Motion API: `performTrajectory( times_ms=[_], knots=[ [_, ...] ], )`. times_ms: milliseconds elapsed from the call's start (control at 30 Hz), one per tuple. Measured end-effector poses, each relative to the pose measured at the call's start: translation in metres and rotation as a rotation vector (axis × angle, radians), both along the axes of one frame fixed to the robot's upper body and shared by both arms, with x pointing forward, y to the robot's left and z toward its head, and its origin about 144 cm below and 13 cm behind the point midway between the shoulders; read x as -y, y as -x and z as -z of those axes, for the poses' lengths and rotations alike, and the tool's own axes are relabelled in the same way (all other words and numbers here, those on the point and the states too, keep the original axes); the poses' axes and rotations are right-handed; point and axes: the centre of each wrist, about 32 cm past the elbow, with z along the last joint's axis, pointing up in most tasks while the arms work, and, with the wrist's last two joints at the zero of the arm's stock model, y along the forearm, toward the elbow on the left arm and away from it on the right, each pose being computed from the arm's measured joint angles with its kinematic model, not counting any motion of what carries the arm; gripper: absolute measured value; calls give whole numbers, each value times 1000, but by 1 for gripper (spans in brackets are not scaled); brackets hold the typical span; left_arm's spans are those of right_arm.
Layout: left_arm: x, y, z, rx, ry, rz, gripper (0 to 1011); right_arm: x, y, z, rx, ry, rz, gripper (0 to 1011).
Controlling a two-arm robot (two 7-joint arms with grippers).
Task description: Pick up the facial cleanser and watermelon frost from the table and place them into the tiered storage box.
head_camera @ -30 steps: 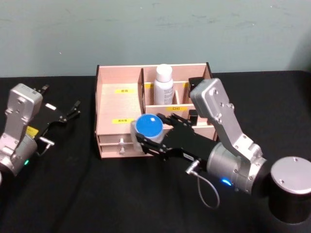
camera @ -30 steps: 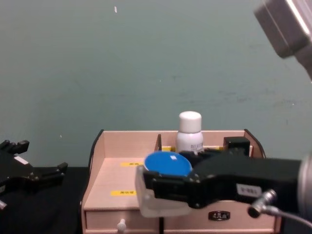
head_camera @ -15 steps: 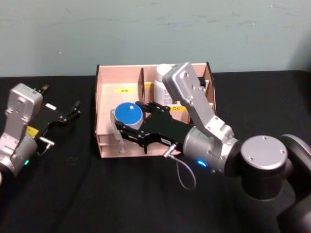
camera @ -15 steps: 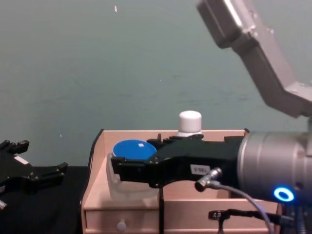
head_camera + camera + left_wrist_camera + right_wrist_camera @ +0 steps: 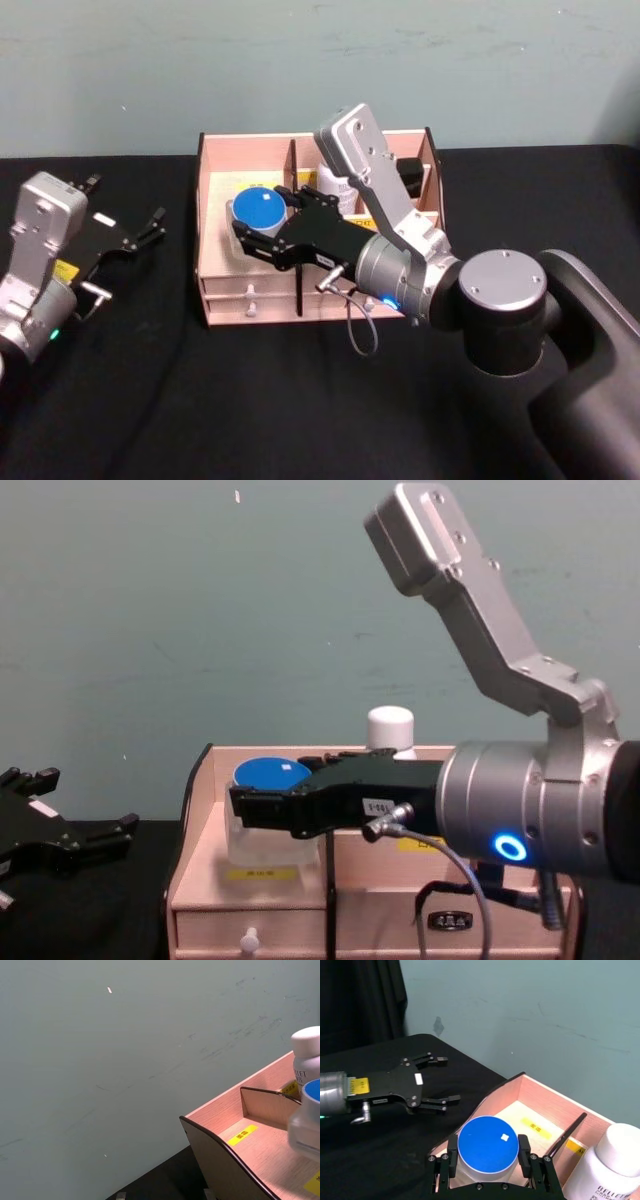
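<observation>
Left gripper (image 5: 150, 228) is hanging idle over the left of the black worktop (image 5: 200, 400), fingers spread wide, holding nothing. Right gripper (image 5: 256, 228) is gripping the watermelon frost (image 5: 258, 208) between its fingers, in the tiered storage box's (image 5: 225, 292) left compartment; cannot tell if it's resting on the compartment floor. Facial cleanser (image 5: 329, 189) is standing upright in the rear compartment beside it.
</observation>
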Motion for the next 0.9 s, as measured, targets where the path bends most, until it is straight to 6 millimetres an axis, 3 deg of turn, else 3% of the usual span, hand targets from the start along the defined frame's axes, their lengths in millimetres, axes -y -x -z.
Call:
performTrajectory(
  times_ms=[900],
  knots=[
    [0, 0, 0, 0, 0, 0, 1001, -15, -25, 5, -6, 29, 32, 712]
  ],
)
